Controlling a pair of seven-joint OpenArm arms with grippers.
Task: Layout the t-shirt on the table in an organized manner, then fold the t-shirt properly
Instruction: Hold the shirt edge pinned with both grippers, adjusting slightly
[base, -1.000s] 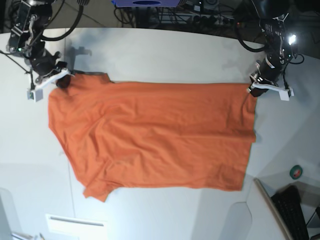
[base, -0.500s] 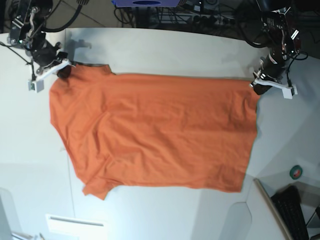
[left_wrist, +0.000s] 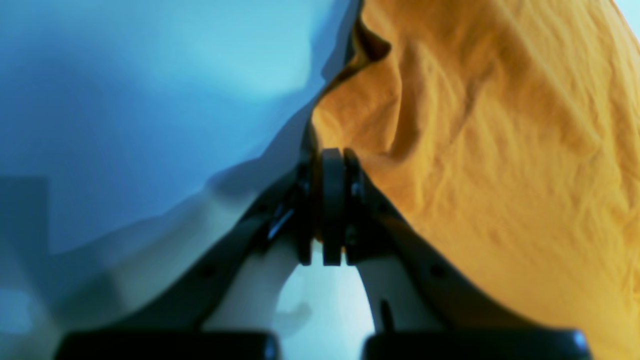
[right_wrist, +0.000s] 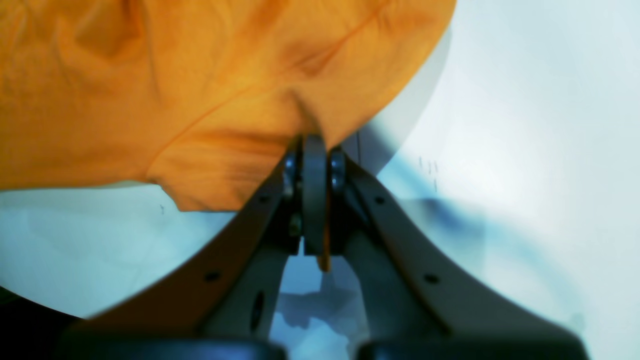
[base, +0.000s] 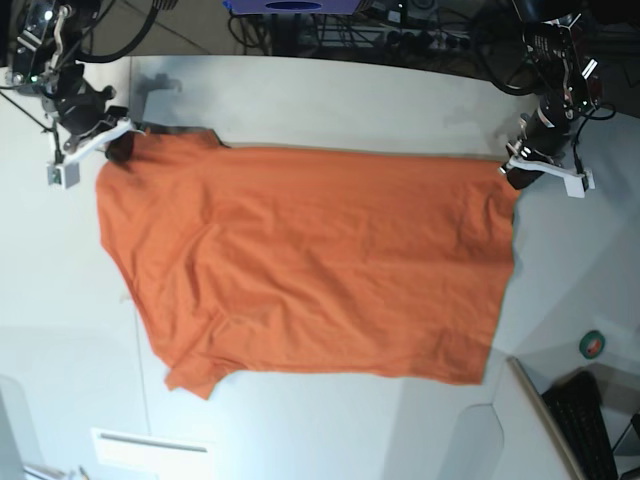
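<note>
Base view: overhead, looking down on the whole counter (base: 330, 100). Wrist views: close behind each claw, facing the t-shirt (base: 300, 265) corners seen overhead.

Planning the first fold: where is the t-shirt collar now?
In the base view the collar isn't plain to see, but would lie along the t-shirt's left edge, between the sleeves.

From my right wrist view, the right gripper (right_wrist: 315, 165) has its jaws pinched together on a fold of the t-shirt (right_wrist: 200, 85), a sliver of orange cloth poking out below them. The white table (right_wrist: 500, 150) lies underneath.
</note>
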